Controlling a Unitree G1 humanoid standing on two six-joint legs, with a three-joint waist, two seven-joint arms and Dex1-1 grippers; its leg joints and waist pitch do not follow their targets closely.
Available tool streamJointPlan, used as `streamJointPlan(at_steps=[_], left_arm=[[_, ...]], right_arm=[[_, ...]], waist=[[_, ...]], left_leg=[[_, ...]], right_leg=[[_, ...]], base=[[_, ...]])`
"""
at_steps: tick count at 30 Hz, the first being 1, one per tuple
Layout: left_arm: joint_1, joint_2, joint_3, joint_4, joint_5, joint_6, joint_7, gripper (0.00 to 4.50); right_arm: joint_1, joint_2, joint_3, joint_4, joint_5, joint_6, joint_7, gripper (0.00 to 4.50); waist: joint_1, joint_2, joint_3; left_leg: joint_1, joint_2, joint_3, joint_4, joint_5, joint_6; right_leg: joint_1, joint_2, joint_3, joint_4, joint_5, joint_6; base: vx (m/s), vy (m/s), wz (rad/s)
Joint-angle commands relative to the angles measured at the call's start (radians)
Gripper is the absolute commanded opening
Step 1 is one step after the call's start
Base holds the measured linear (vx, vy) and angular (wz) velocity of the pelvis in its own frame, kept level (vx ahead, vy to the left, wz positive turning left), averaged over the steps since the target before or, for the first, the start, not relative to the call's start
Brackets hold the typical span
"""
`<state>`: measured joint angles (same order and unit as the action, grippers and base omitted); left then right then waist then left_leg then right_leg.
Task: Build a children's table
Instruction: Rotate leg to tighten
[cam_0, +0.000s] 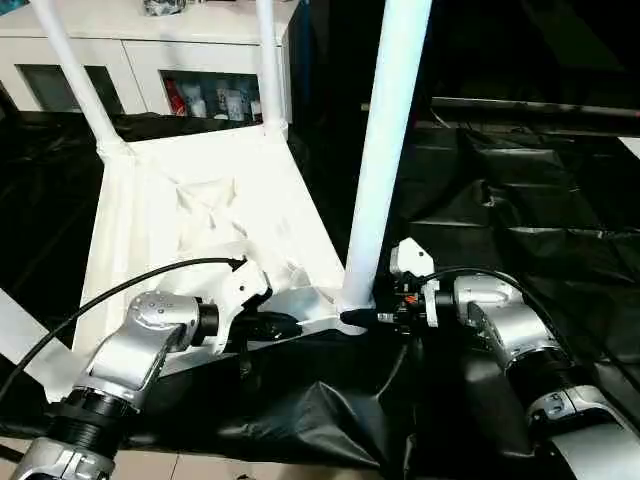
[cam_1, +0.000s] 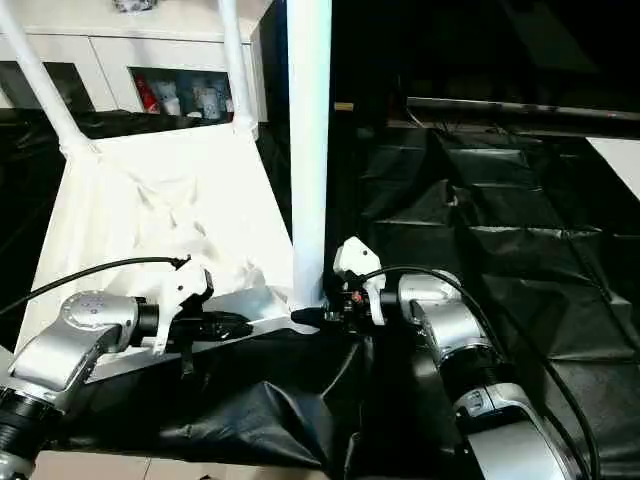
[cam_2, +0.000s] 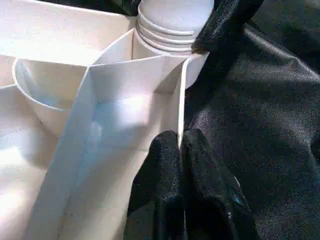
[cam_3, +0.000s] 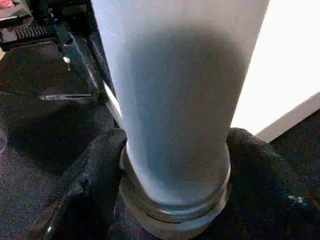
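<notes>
From the head camera, the white table (cam_0: 200, 210) lies upside down on a black sheet (cam_0: 520, 210), with its ribbed underside facing up. Four legs stick up from its corners: the near leg (cam_0: 385, 150) stands tall in the middle, one at the left is partly out of view, and the two far legs (cam_0: 75, 80) rise at the back. Behind the table is a white cabinet (cam_0: 140, 55) with little things behind its glass. The left claw (cam_0: 285, 325) reaches in from the left and sits at the table's near edge, just beside the near leg's foot. The right claw (cam_0: 370, 317) comes in from the right, with its fingers at the bottom of that same leg. A black cable (cam_0: 110, 290) loops over the left arm. In the left wrist view, the left claw's two black fingers (cam_2: 160, 190) are pressed together, and the thin white edge wall (cam_2: 181, 105) of the table goes in between their tips, so they pinch it. Past them, the leg's ringed end (cam_2: 170, 25) sits in its round socket, and one black finger (cam_2: 225, 22) of the other claw touches it. In the right wrist view, the near leg fills the middle, and the right claw's fingers (cam_3: 85, 185) sit one on each side of the leg's bottom, holding it close where it meets the socket ring (cam_3: 175, 215).
</notes>
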<state>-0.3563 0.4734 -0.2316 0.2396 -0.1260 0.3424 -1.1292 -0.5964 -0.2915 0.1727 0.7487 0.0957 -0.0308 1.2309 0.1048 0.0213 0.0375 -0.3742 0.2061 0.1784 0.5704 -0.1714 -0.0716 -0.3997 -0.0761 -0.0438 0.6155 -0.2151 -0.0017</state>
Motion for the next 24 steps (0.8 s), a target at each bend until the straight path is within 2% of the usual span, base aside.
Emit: streamJointPlan(at_steps=[1, 5, 6, 8, 9, 10, 11, 12, 13, 14, 15, 17, 18, 19, 20, 23, 24], left_arm=[[0.031, 0.005, -0.030, 0.004, -0.007, 0.029, -0.025, 0.00], [0.015, -0.039, -0.020, 0.035, 0.014, 0.034, 0.061, 0.00], [0.010, -0.048, -0.020, 0.044, 0.021, 0.033, 0.079, 0.00], [-0.017, -0.094, -0.021, 0.087, 0.052, 0.032, 0.160, 0.00], [-0.033, -0.119, -0.023, 0.111, 0.067, 0.034, 0.202, 0.00], [-0.044, -0.134, -0.022, 0.126, 0.074, 0.036, 0.227, 0.00], [-0.086, -0.193, -0.018, 0.183, 0.092, 0.051, 0.312, 0.00], [-0.134, -0.259, -0.015, 0.243, 0.104, 0.062, 0.393, 0.00], [-0.149, -0.279, -0.014, 0.262, 0.106, 0.066, 0.412, 0.00], [-0.157, -0.290, -0.014, 0.272, 0.106, 0.069, 0.421, 0.00], [-0.174, -0.310, -0.014, 0.297, 0.114, 0.057, 0.453, 0.00], [-0.203, -0.348, -0.028, 0.339, 0.135, 0.035, 0.501, 0.00], [-0.224, -0.372, -0.043, 0.366, 0.156, 0.011, 0.523, 0.00], [-0.224, -0.372, -0.043, 0.366, 0.156, 0.011, 0.523, 0.00], [-0.228, -0.376, -0.049, 0.371, 0.162, 0.004, 0.524, 0.00], [-0.240, -0.391, -0.047, 0.399, 0.174, -0.019, 0.515, 0.00], [-0.237, -0.388, -0.045, 0.397, 0.170, -0.021, 0.510, 0.00]], right_arm=[[0.005, -0.005, -0.006, -0.018, 0.017, 0.012, 0.006, 2.78], [0.011, 0.032, -0.038, 0.018, 0.007, -0.004, -0.112, 2.75], [0.009, 0.040, -0.044, 0.029, 0.002, -0.009, -0.144, 2.75], [-0.002, 0.076, -0.068, 0.080, -0.021, -0.017, -0.305, 2.74], [-0.009, 0.094, -0.078, 0.102, -0.032, -0.007, -0.383, 2.74], [-0.012, 0.103, -0.082, 0.111, -0.037, 0.000, -0.419, 2.74], [-0.023, 0.143, -0.105, 0.141, -0.047, 0.014, -0.569, 2.74], [-0.034, 0.195, -0.138, 0.166, -0.036, 0.038, -0.711, 2.74], [-0.037, 0.212, -0.146, 0.174, -0.033, 0.043, -0.753, 2.74], [-0.039, 0.221, -0.150, 0.178, -0.033, 0.044, -0.776, 2.74], [-0.041, 0.237, -0.146, 0.185, -0.044, 0.042, -0.816, 2.74], [-0.046, 0.275, -0.139, 0.196, -0.059, 0.030, -0.881, 2.74], [-0.054, 0.315, -0.141, 0.205, -0.055, 0.016, -0.901, 2.74], [-0.054, 0.315, -0.141, 0.205, -0.055, 0.016, -0.901, 2.74], [-0.056, 0.326, -0.141, 0.206, -0.052, 0.011, -0.897, 2.74], [-0.061, 0.339, -0.115, 0.200, -0.082, -0.050, -0.870, 2.74], [-0.059, 0.341, -0.127, 0.190, -0.059, -0.056, -0.849, 2.74]], waist=[[0.005, -0.008, -0.059], [0.005, -0.009, -0.059], [0.002, -0.010, -0.056], [-0.005, -0.011, -0.051], [-0.008, -0.011, -0.045], [-0.012, -0.014, -0.046], [-0.012, -0.008, -0.044], [-0.012, -0.005, -0.043], [-0.017, -0.006, -0.040], [-0.013, -0.009, -0.043], [-0.012, -0.006, -0.044], [-0.013, -0.007, -0.040], [-0.014, 0.000, -0.037], [-0.016, -0.004, -0.038], [-0.011, -0.004, -0.043], [-0.010, -0.004, -0.043], [-0.009, -0.009, -0.043]], left_leg=[[0.010, 0.020, 0.001, -0.049, -0.117, 0.077], [0.011, 0.020, 0.001, -0.049, -0.118, 0.075], [0.010, 0.019, 0.000, -0.053, -0.134, 0.067], [0.012, 0.020, 0.000, -0.057, -0.173, 0.043], [0.016, 0.018, -0.001, -0.063, -0.217, 0.020], [0.017, 0.018, -0.004, -0.066, -0.240, 0.003], [0.024, 0.018, -0.002, -0.066, -0.254, -0.007], [0.029, 0.017, -0.003, -0.067, -0.270, -0.013], [0.031, 0.013, -0.003, -0.068, -0.299, -0.030], [0.029, 0.015, -0.008, -0.071, -0.308, -0.035], [0.028, 0.017, -0.009, -0.071, -0.310, -0.033], [0.031, 0.015, -0.007, -0.074, -0.333, -0.028], [0.037, 0.015, -0.009, -0.076, -0.370, -0.033], [0.036, 0.014, -0.011, -0.076, -0.378, -0.033], [0.034, 0.016, -0.013, -0.079, -0.365, -0.029], [0.028, 0.016, -0.012, -0.080, -0.350, -0.023], [0.028, 0.015, -0.011, -0.079, -0.349, -0.017]], right_leg=[[0.052, -0.050, 0.029, -0.051, 0.043, -0.266], [0.051, -0.051, 0.029, -0.051, 0.043, -0.267], [0.051, -0.052, 0.030, -0.055, 0.011, -0.262], [0.048, -0.055, 0.033, -0.064, -0.064, -0.251], [0.046, -0.057, 0.033, -0.074, -0.160, -0.234], [0.048, -0.059, 0.034, -0.078, -0.227, -0.210], [0.039, -0.059, 0.037, -0.084, -0.264, -0.197], [0.036, -0.058, 0.037, -0.089, -0.289, -0.192], [0.035, -0.057, 0.038, -0.094, -0.348, -0.175], [0.038, -0.062, 0.036, -0.097, -0.381, -0.157], [0.038, -0.063, 0.036, -0.097, -0.375, -0.153], [0.031, -0.058, 0.035, -0.104, -0.379, -0.145], [0.027, -0.060, 0.035, -0.111, -0.419, -0.136], [0.028, -0.061, 0.034, -0.113, -0.434, -0.130], [0.033, -0.062, 0.035, -0.110, -0.411, -0.122], [0.034, -0.061, 0.035, -0.106, -0.363, -0.133], [0.035, -0.062, 0.035, -0.106, -0.363, -0.134]], base=[[0.000, 0.000, 0.00], [0.000, 0.000, 0.00], [0.000, 0.000, 0.00], [0.000, 0.000, 0.00], [0.000, 0.000, 0.00], [0.000, 0.000, 0.00], [0.000, 0.000, 0.00], [0.000, 0.000, 0.00], [-0.055, -0.005, 0.02], [-0.055, -0.005, 0.02], [0.000, 0.000, 0.00], [0.000, 0.000, 0.00], [0.000, 0.000, 0.00], [0.000, 0.000, 0.00], [0.000, 0.000, 0.00], [0.000, 0.000, 0.00], [0.000, 0.000, 0.00]])
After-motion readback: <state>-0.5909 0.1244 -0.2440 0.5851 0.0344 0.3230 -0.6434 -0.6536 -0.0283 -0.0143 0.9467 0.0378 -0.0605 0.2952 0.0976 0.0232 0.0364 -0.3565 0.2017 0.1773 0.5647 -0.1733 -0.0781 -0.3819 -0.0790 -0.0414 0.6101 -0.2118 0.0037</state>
